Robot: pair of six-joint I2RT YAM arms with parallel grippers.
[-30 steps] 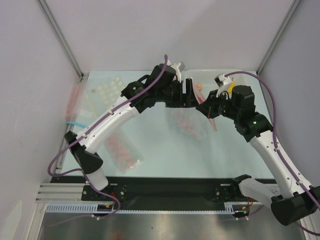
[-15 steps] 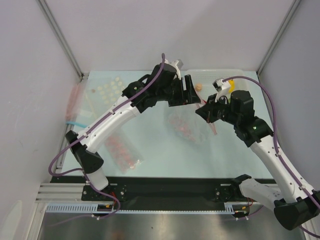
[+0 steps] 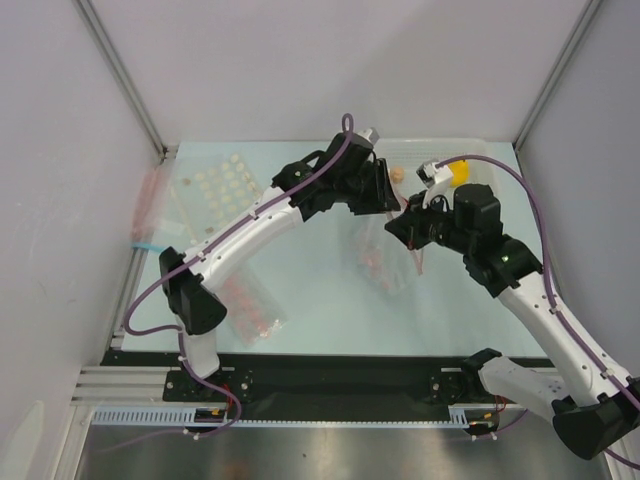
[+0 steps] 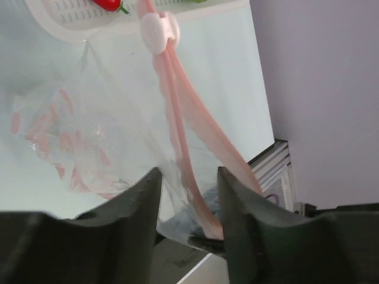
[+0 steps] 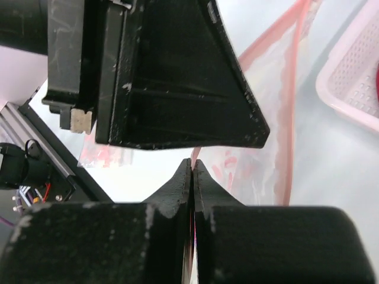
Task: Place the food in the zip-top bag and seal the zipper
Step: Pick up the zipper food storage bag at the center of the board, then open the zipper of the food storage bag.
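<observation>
The right gripper (image 5: 192, 173) is pinched closed, with a sliver of the pink zipper (image 4: 177, 100) caught between its fingertips. The rest of the strip runs up and away from it, past the black body of the left gripper (image 4: 188, 204), which sits just above and almost touching it. The left gripper's fingers stand apart. The zipper passes between them, closer to one finger, and climbs ahead to its pale slider (image 4: 159, 28). The clear zip-top bag (image 4: 112, 118) hangs crumpled ahead of and below both grippers. Beyond the slider, the red chili pepper (image 4: 108, 4) lies in a perforated basket (image 4: 65, 26). The beige bulb (image 3: 398, 175) lies just past the left gripper's tip, and the yellow fruit (image 3: 458, 172) is behind the right wrist.

Compared with half a second ago, the left arm has swung farther right, bringing its gripper against the right one. The bag is drawn up narrower.
</observation>
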